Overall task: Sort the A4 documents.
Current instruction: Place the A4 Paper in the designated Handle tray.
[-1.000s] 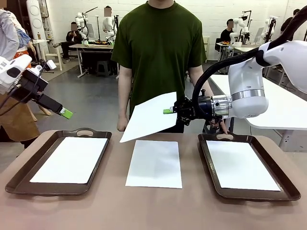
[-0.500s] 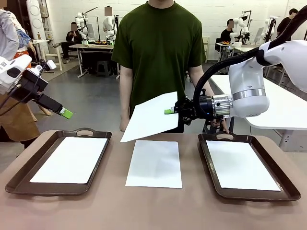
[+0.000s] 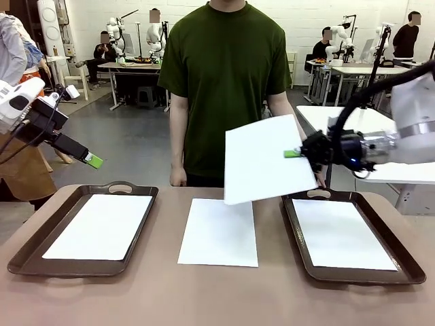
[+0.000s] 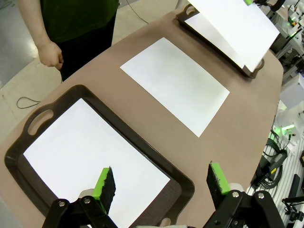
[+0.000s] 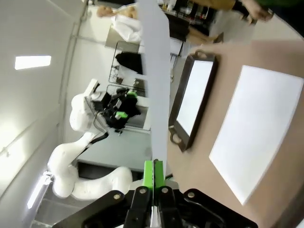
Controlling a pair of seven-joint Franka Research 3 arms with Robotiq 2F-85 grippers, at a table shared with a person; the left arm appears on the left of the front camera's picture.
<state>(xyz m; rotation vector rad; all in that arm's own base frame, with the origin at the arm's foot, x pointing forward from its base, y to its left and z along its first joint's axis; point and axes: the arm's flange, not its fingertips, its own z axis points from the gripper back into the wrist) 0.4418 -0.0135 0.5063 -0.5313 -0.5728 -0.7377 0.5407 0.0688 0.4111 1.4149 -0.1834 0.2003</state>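
Note:
My right gripper (image 3: 293, 153) is shut on the right edge of a white A4 sheet (image 3: 265, 159), which hangs tilted in the air between the table's middle and the right tray (image 3: 410, 265). In the right wrist view the gripper (image 5: 154, 174) pinches the held sheet (image 5: 154, 66) edge-on. Another sheet (image 3: 219, 231) lies flat mid-table. One sheet (image 3: 102, 225) lies in the left tray (image 3: 26, 252) and one (image 3: 342, 234) in the right tray. My left gripper (image 3: 94, 161) hovers open above the left tray, and in its wrist view one finger shows over the tray's sheet (image 4: 80, 152), the other over bare table.
A person in a green shirt stands at the far side of the table, arms down, one hand (image 3: 176, 178) near the table's edge. The brown tabletop (image 3: 217, 292) in front of the trays is bare. Other tables and people are far behind.
My right arm has drawn back to the right, carrying the held sheet from above the table's middle toward the right tray; the sheet now stands more upright. The left arm is unmoved.

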